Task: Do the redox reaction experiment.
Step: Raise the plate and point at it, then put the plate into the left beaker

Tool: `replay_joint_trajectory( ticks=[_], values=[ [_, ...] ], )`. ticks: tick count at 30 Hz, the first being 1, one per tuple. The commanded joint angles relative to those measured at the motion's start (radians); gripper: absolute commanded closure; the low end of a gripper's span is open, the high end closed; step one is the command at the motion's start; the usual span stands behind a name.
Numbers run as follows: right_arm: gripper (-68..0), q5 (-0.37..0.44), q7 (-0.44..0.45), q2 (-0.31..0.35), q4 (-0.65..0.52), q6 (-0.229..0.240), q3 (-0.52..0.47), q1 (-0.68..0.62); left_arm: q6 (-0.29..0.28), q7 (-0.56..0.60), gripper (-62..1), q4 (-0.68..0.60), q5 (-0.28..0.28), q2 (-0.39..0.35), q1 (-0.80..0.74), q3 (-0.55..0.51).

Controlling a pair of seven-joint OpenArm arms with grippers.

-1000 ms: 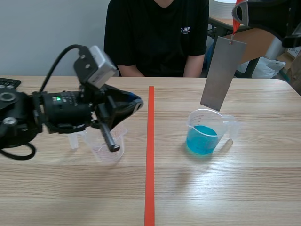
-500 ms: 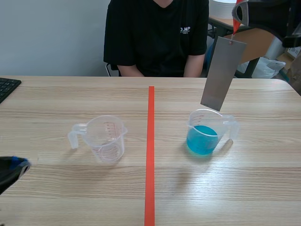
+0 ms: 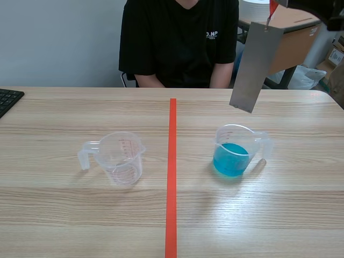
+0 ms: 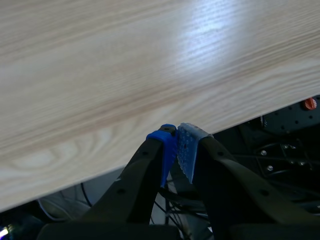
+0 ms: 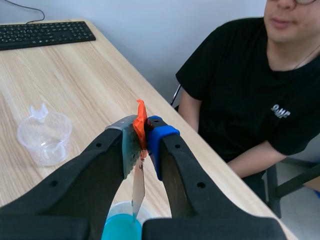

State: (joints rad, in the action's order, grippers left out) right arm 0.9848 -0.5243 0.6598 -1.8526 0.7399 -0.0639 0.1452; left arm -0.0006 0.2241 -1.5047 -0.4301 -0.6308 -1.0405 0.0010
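The measuring cup of blue liquid stands upright on the wooden table, filled to roughly two-thirds, its handle on the side turned away from the tape line. The grey metal strip hangs straight above it, tilted a little, with its lower edge clear of the cup's rim and touching neither rim nor liquid. An orange-red tab sits on the strip's upper end, and the right gripper is clenched on that tab, both pads pressed against it (from the wrist camera the strip shows edge-on, running down toward the blue cup under the fingers).

An empty clear measuring cup stands upright to the robot's left of the blue cup, well apart from it and across the tape line, its handle pointing away from the blue cup. A black keyboard lies much farther out on that same side, past the empty cup. A person in a black T-shirt sits beyond the blue cup, across the table.

The left gripper has its blue and grey pads pressed together with nothing between them; it hangs over the table's edge, and where that lies from the blue cup I cannot tell
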Motion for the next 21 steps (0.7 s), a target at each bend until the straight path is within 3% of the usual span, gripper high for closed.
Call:
replay_joint_trajectory(
  ticks=[1, 9, 21],
  values=[
    [-1.3, 0.016, 0.017, 0.018, -0.014, 0.006, 0.015, 0.039, -0.001, 0.007, -4.9, -0.006, 0.002, 0.034, 0.000, 0.008],
    [-1.3, 0.015, 0.018, 0.007, -0.014, 0.006, 0.114, 0.132, -0.001, -0.055, -4.9, -0.005, 0.005, 0.161, -0.010, 0.008],
    [-1.3, 0.010, 0.000, -0.088, -0.013, 0.006, 0.298, 0.266, -0.001, -0.068, -4.9, -0.005, 0.005, 0.171, -0.009, 0.008]
  ],
)
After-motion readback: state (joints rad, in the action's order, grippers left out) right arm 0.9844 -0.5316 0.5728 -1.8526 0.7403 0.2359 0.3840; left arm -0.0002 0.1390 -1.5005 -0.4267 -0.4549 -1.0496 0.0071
